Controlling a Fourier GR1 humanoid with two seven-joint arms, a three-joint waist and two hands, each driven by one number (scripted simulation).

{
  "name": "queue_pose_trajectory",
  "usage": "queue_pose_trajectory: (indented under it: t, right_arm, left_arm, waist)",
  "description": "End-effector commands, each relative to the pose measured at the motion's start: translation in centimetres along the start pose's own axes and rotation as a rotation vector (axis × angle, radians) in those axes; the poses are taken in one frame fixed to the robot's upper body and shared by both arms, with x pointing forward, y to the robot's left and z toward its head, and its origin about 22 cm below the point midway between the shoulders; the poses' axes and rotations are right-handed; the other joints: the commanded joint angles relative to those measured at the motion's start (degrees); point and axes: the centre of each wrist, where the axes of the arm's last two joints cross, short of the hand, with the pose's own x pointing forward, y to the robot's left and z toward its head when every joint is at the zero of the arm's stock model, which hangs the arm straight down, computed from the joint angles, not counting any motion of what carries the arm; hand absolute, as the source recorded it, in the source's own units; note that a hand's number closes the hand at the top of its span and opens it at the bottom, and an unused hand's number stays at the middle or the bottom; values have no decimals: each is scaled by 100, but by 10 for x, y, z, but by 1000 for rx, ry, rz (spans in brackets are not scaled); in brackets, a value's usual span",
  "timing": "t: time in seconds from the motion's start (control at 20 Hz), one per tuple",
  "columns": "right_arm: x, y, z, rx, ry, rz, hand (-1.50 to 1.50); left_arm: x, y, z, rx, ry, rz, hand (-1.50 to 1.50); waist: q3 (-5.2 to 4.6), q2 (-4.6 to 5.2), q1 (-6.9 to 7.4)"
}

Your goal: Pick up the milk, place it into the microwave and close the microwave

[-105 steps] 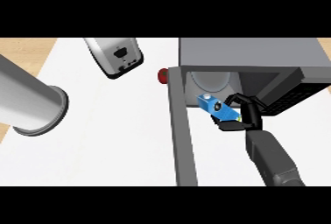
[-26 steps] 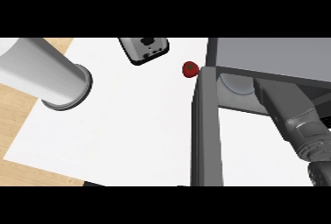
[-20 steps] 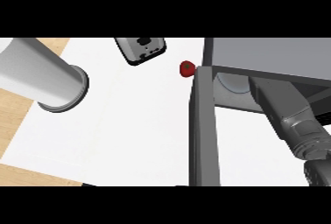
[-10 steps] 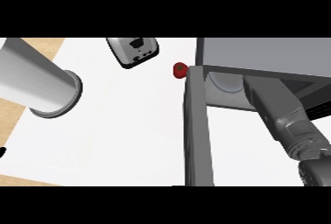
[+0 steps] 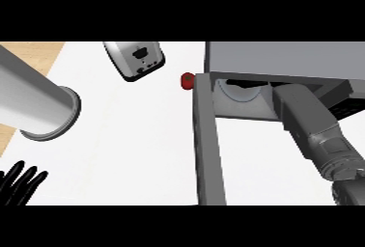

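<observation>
Blocking the mouth of the open microwave (image 5: 285, 58), the right forearm (image 5: 306, 120) is hiding part of the cavity. Only a dark sliver of the right hand (image 5: 246, 87) is showing, its state impossible to tell, and the milk is staying out of sight. The door (image 5: 208, 154) is jutting toward the near side. The left hand (image 5: 21, 182) is moving into view near-left, fingers straight, cut off by the edge. A toaster (image 5: 135, 59), a small red object (image 5: 187, 81) and a grey cylinder (image 5: 35, 106) are sitting to the left.
</observation>
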Motion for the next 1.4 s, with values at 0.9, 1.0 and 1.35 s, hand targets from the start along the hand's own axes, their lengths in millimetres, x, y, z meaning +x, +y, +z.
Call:
queue_pose_trajectory:
  t: [0.9, 1.0, 1.35]
  right_arm:
    - [-116, 27, 157, 146, 93, -344, -150]
    - [-127, 32, 186, 122, 113, -330, -150]
    - [-140, -23, 246, 94, 94, -308, -150]
  left_arm:
    - [-80, -35, -68, -197, 122, -46, 150]
    - [-86, -42, -67, -200, 142, -84, 150]
    - [-94, -44, -103, -231, 175, -171, 150]
  waist:
    - [-69, -331, -671]
    - [-74, -357, -727]
    - [-81, -353, -826]
